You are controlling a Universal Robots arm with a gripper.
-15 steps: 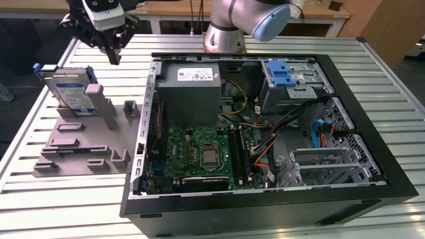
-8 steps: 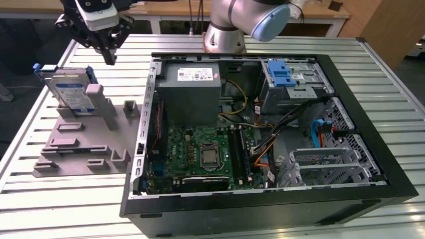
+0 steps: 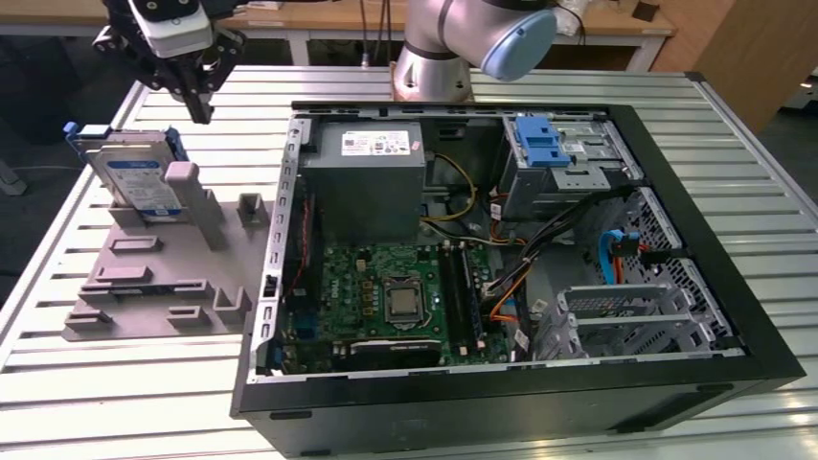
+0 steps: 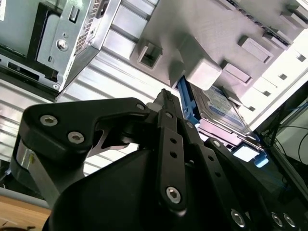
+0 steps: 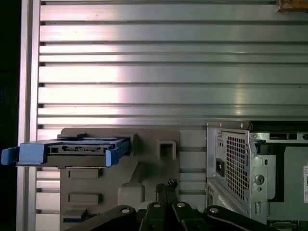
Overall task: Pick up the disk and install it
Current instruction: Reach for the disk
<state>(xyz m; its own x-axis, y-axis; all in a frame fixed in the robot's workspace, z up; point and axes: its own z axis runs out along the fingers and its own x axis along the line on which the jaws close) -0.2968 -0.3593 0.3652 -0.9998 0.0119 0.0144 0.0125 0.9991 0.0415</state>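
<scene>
End effector (image 3: pixel 199 115) pressed together, empty, near disk (image 3: pixel 138 180) propped upright in grey fixture (image 3: pixel 153 283).

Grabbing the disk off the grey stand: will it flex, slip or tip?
The disk looks like a rigid metal slab: probably no flex, heavy for its size. It stands on edge in the grey stand, so a sideways push might tip it. Its blue rail frame may grip better than bare metal.
</scene>
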